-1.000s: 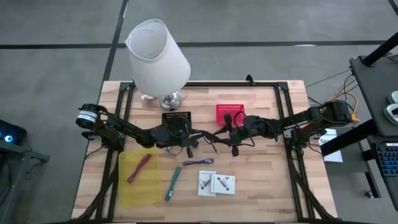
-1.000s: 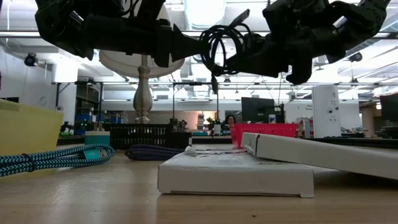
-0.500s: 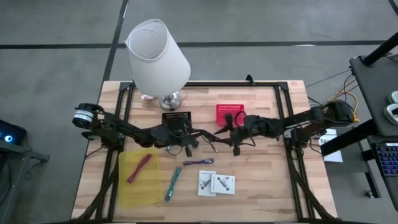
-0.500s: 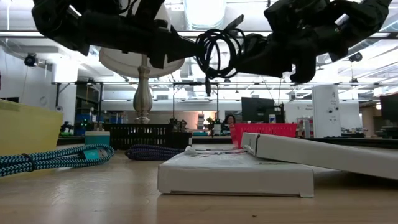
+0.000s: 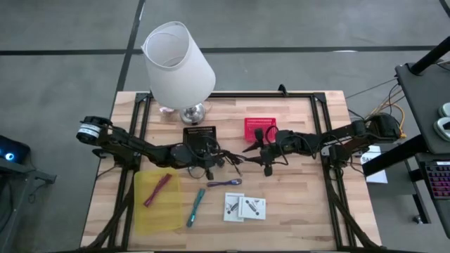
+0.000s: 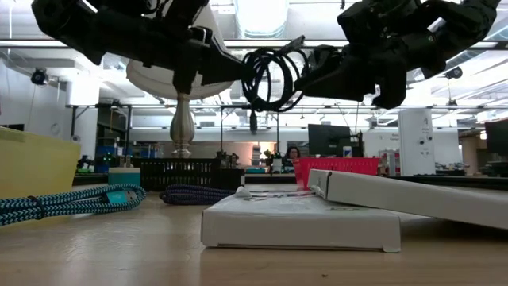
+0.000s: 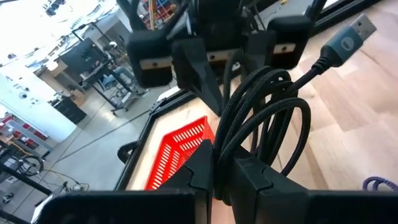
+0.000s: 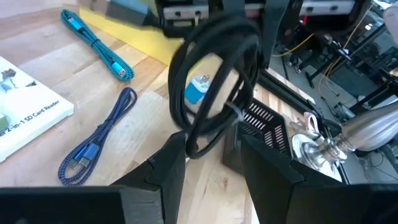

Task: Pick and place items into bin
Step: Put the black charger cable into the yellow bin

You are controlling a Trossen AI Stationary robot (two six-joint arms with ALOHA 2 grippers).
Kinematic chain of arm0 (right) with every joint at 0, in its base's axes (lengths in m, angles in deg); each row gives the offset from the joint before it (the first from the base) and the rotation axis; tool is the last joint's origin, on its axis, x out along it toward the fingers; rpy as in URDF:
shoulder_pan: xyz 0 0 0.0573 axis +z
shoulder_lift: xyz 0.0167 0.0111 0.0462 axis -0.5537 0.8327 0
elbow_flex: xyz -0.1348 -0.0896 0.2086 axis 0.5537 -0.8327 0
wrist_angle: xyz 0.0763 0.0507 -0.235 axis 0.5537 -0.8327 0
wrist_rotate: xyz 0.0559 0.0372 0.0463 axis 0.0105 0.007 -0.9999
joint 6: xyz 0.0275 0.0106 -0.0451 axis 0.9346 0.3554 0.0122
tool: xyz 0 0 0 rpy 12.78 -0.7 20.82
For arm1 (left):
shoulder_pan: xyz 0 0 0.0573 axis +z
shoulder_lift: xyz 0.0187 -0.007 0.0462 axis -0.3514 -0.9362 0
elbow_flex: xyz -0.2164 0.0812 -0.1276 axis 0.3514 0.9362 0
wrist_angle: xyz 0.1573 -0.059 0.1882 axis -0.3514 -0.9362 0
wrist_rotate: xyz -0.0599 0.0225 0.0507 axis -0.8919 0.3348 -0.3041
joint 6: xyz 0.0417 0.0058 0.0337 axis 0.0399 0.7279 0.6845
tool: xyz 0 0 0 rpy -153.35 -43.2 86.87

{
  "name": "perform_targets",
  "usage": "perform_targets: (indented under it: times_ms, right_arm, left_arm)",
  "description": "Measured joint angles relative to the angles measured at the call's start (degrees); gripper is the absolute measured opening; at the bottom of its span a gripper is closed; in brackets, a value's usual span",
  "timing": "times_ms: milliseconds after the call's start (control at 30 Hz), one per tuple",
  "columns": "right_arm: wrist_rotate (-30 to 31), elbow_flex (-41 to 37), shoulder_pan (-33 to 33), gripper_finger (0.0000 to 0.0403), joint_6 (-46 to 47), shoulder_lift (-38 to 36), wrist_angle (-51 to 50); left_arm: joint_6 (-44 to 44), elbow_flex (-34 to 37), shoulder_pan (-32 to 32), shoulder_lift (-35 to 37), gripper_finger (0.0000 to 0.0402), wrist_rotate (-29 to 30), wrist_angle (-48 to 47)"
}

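Note:
The black coiled cable (image 5: 229,161) hangs in the air between my two grippers above the table's middle. My left gripper (image 5: 216,159) is shut on it and comes from the table's left. My right gripper (image 5: 247,150) faces it from the right, open, its fingers (image 8: 169,163) on either side of the coil (image 8: 211,81). I cannot tell whether they touch it. A teal braided cable (image 5: 195,206), a purple braided cable (image 5: 225,183) and two white packets (image 5: 245,206) lie flat on the table. A maroon strap (image 5: 157,190) lies in the yellow bin (image 5: 144,211). My left gripper pinches the coil's gathered loops (image 7: 222,163) between its two fingers, level, from the table's left. Several strands run through the pinch. The coil (image 6: 268,78) is lifted clear and stands roughly upright, with its USB plug (image 7: 348,38) sticking out free.
The big white lamp (image 5: 178,65) stands at the far left. A black basket (image 5: 200,133) and a red basket (image 5: 259,128) sit just beyond the grippers. Bare wood lies along the near edge and to the right of the packets.
My left arm has drawn back a little toward the table's left, carrying the coil with it. The coil has shifted left and slightly down, away from my right gripper, and has turned so that its plug end hangs lower.

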Motion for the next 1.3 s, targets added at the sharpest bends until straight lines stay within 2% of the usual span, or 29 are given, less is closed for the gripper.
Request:
perform_targets:
  times_ms: [333, 600, 833, 1200, 1300]
  right_arm:
    - [0.0, 0.0, 0.0, 0.0139, 0.0, -0.4, -2.3]
    - [0.1, 0.0, 0.0, 0.0141, 0.0, -0.4, -2.5]
    - [0.1, 0.0, 0.0, 0.0141, 0.0, -0.4, -2.5]
    - [0.1, 0.0, 0.0, 0.0128, 0.0, -0.4, -2.5]
    - [0.1, 0.0, 0.0, 0.0127, 0.0, -0.4, -2.5]
  left_arm:
    - [0.0, 0.0, -3.4, 1.2, 0.0012, 0.3, -5.7]
    - [0.3, 0.0, -7.2, 1.4, 0.0012, 0.3, -6.3]
    - [0.0, -0.1, -11.4, 4.9, 0.0012, 0.3, -14.3]
    - [-1.5, 0.0, -17.8, 7.8, 0.0012, 0.3, -17.9]
    - [-1.5, 0.0, -19.2, 9.4, 0.0012, 2.4, -20.9]
